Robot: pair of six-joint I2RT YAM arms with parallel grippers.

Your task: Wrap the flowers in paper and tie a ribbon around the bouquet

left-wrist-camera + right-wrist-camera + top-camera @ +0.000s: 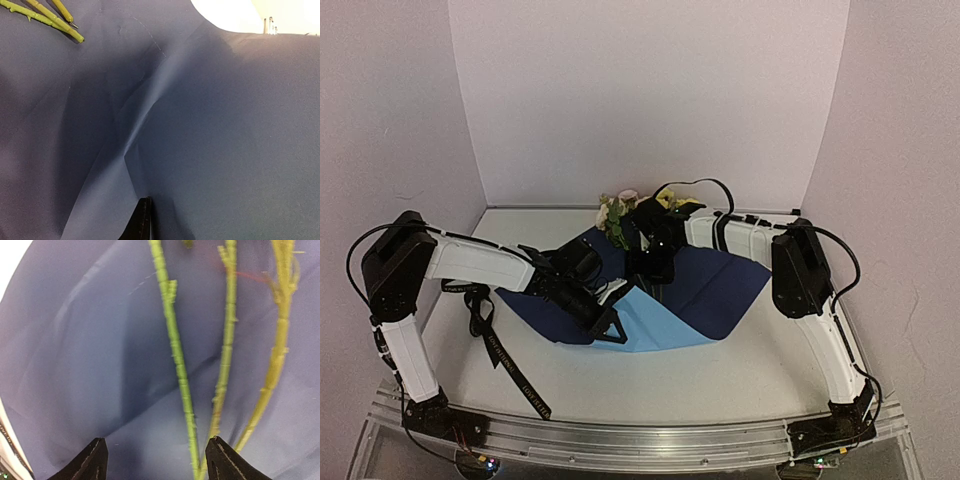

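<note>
The flowers (617, 212) lie at the far edge of the paper (725, 280), near the back wall. Only a few yellow and pale pink blooms and some leaves show in the top view, because the right arm (740, 235) covers most of the bunch. Their stems (175, 350) run down over the sheet. The right wrist view shows three thin green ones side by side on the navy face, and they are cut off at the top edge of that view.

The paper is spread on the desk (740, 385) with its dark side up. A light blue flap is folded over at the near edge.

The left claw (612, 328) sits at the left edge of that flap. It is closed and appears to pinch the paper. From its own camera only one dark fingertip (142, 222) is visible, and a raised crease of the sheet hides the rest.

The right claw (156, 455) is low over the sheet with its jaws apart. Two stems pass between the tips, close to the right one, and whether they touch is unclear.

The ribbon (510, 365) trails loose on the desk at the left, apart from the paper. Its upper end is lost under the left arm (470, 262).
</note>
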